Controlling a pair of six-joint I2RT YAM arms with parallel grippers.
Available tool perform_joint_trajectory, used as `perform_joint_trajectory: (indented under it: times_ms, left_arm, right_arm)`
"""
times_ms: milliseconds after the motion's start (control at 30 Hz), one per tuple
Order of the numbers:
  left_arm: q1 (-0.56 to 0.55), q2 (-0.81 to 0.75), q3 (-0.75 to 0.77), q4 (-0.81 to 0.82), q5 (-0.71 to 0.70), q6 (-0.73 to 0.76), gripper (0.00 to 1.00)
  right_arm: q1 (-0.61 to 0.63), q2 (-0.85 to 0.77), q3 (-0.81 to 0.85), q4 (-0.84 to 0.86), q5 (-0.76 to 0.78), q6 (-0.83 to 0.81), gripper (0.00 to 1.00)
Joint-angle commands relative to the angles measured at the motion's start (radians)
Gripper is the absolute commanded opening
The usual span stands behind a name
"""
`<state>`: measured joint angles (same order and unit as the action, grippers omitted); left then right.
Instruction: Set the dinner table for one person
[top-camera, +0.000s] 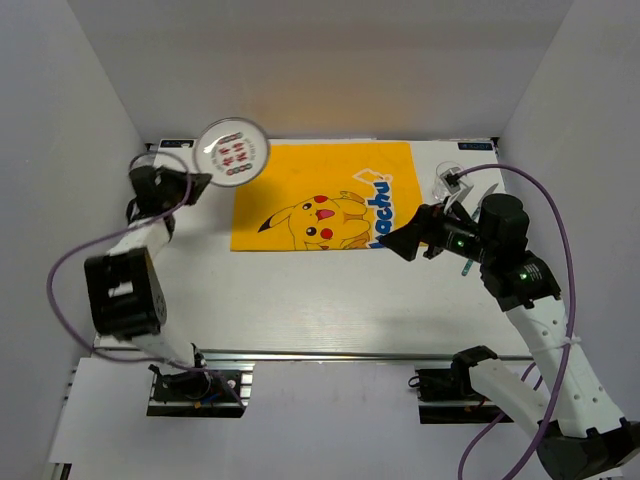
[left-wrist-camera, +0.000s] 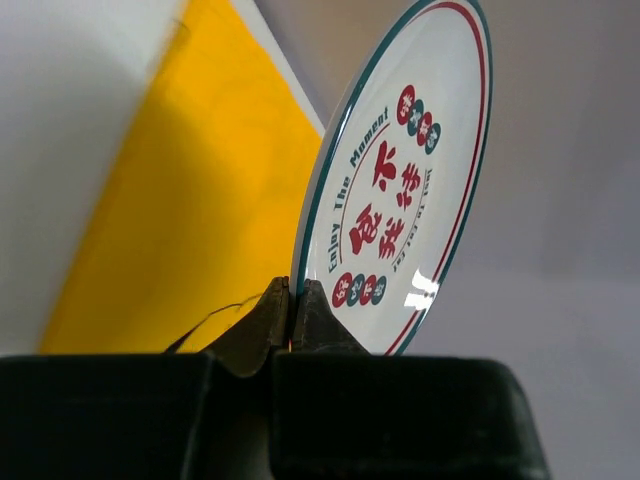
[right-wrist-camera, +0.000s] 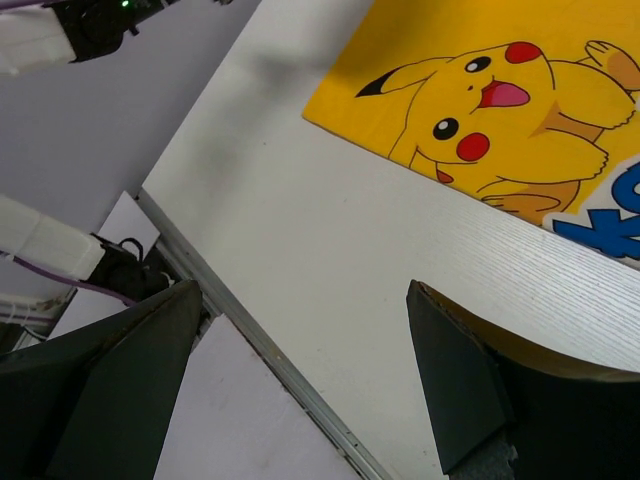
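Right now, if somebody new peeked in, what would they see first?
Probably the bright yellow Pikachu cloth spread across the far middle of the white table. Next, the round white plate with red writing, pinched by its rim in the left gripper near the cloth's far left corner. The right gripper hangs open by the cloth's right edge.
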<state>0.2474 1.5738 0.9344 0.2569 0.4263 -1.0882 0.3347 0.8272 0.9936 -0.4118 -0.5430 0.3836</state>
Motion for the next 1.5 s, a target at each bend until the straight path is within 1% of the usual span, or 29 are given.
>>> perform_joint_trajectory:
  times_ms: [0,33,100,133,167,200,267,300,367,400,533,600,800,1200,1267,1300,1333,1367,1400,1433,1467]
  left_arm:
    - [-0.211,0.161,0.202,0.090,0.195,0.051,0.00]
    - [-0.249,0.240,0.246,0.078,0.189,0.072,0.00]
    - [-0.328,0.311,0.363,0.065,0.174,0.080,0.00]
    - [-0.347,0.345,0.389,0.070,0.167,0.073,0.00]
    - [-0.362,0.414,0.415,0.083,0.172,0.064,0.00]
    - [-0.375,0.454,0.487,0.090,0.184,0.057,0.00]
    - [-0.422,0.556,0.567,0.062,0.193,0.069,0.00]
    - [-0.437,0.586,0.639,0.017,0.184,0.080,0.00]
    - [-0.477,0.630,0.675,-0.017,0.160,0.108,0.00]
    - [-0.477,0.631,0.678,-0.033,0.125,0.113,0.00]
    - [-0.499,0.600,0.595,-0.039,0.052,0.141,0.00]
    - [-0.499,0.598,0.596,-0.091,0.032,0.162,0.00]
    - [-0.499,0.580,0.529,-0.096,0.006,0.185,0.00]
    - [-0.499,0.595,0.526,-0.136,0.019,0.194,0.00]
    - [-0.499,0.585,0.526,-0.153,0.003,0.195,0.21]
    - [-0.499,0.580,0.524,-0.154,-0.001,0.198,0.28]
    - [-0.499,0.574,0.520,-0.159,-0.009,0.198,0.39]
    - [-0.499,0.566,0.518,-0.174,-0.018,0.198,0.45]
    - [-0.499,0.548,0.508,-0.177,-0.030,0.203,0.67]
    - [-0.499,0.536,0.504,-0.186,-0.040,0.205,0.74]
    - [-0.499,0.525,0.498,-0.189,-0.047,0.208,0.78]
  right_arm:
    - [-0.002,0.001,0.045,0.005,0.081,0.005,0.89]
    - [-0.002,0.003,0.046,0.004,0.086,0.006,0.89]
    - [0.000,0.004,0.054,-0.013,0.101,0.006,0.89]
    - [-0.003,0.003,0.059,-0.019,0.106,0.002,0.89]
    - [-0.005,0.001,0.060,-0.027,0.112,0.001,0.89]
    - [-0.003,0.001,0.063,-0.044,0.123,0.000,0.89]
    - [-0.005,-0.005,0.066,-0.059,0.124,-0.014,0.89]
    - [-0.002,-0.003,0.068,-0.067,0.130,-0.017,0.89]
    - [-0.005,-0.003,0.074,-0.090,0.147,-0.029,0.89]
    - [-0.003,-0.005,0.077,-0.097,0.153,-0.032,0.89]
    - [-0.003,-0.003,0.088,-0.123,0.158,-0.048,0.89]
    - [-0.006,0.000,0.089,-0.125,0.158,-0.052,0.89]
    - [-0.006,0.003,0.065,-0.104,0.135,-0.043,0.89]
    - [-0.005,0.000,0.050,-0.096,0.121,-0.040,0.89]
    - [-0.006,0.001,0.047,-0.096,0.118,-0.040,0.89]
    - [-0.003,0.001,0.043,-0.094,0.117,-0.040,0.89]
    - [-0.005,0.003,0.040,-0.090,0.117,-0.040,0.89]
    - [-0.003,0.003,0.037,-0.087,0.115,-0.040,0.89]
    - [-0.003,0.006,0.033,-0.085,0.115,-0.038,0.89]
    - [-0.002,0.007,0.030,-0.079,0.114,-0.040,0.89]
    - [-0.005,0.012,0.027,-0.075,0.112,-0.035,0.89]
